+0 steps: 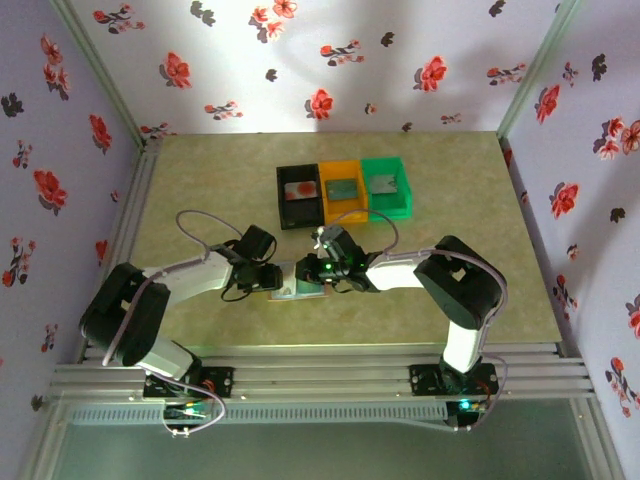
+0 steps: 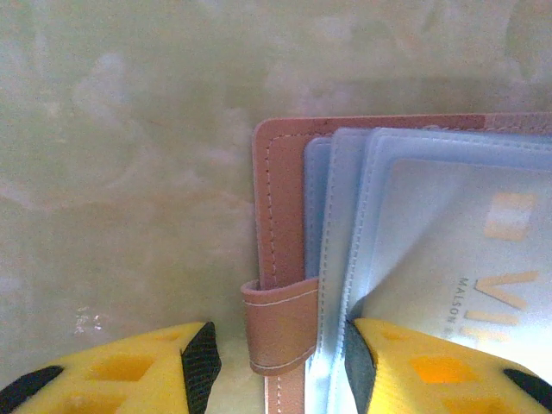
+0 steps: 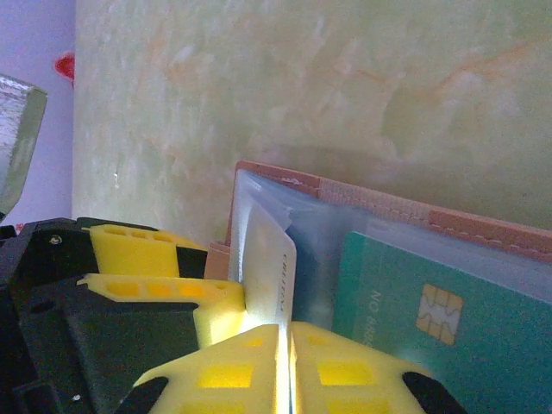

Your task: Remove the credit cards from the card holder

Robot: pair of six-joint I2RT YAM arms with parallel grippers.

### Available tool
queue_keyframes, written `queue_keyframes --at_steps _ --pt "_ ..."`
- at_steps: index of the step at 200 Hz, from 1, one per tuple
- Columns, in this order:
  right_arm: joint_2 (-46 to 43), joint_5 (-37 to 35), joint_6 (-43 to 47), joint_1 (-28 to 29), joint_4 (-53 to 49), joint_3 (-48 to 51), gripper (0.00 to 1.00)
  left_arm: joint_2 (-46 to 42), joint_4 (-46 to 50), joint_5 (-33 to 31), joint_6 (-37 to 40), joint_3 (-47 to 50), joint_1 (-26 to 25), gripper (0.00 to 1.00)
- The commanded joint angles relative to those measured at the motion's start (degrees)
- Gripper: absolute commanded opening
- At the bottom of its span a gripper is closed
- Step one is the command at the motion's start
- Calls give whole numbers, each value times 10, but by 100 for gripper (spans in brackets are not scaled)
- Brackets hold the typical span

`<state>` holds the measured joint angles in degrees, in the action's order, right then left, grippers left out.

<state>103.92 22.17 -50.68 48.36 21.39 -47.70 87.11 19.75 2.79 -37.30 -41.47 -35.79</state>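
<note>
The card holder (image 1: 293, 292) lies open on the table between both arms, with a pinkish-tan cover (image 2: 278, 207) and clear blue sleeves. My right gripper (image 3: 285, 332) is shut on the lower edge of a pale credit card (image 3: 272, 263) that stands up out of the sleeves. A green chip card (image 3: 414, 319) sits in a sleeve beside it, and another pale card (image 2: 466, 250) shows through a sleeve. My left gripper (image 2: 280, 358) is open astride the holder's strap edge. Its right pad (image 2: 360, 362) bears on the sleeves and its left pad (image 2: 203, 362) stands clear of the strap.
A black bin (image 1: 283, 200), an orange bin (image 1: 345, 212) and a green bin (image 1: 392, 209) stand in a row behind the grippers, each with a card in it. My left gripper's yellow fingers (image 3: 164, 289) sit close against the right gripper. Floral walls enclose the table.
</note>
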Motion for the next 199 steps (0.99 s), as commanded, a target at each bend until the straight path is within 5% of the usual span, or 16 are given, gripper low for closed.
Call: queue_keyframes --at_steps 1,66,199 --pt "-19 15 -9 -1 33 5 9 82 -60 16 5 45 -11 47" --pt "-32 -4 3 -2 8 10 0 82 -60 15 5 44 -11 47" --pt "-26 27 -19 -6 50 27 1 91 -53 16 7 35 -11 46"
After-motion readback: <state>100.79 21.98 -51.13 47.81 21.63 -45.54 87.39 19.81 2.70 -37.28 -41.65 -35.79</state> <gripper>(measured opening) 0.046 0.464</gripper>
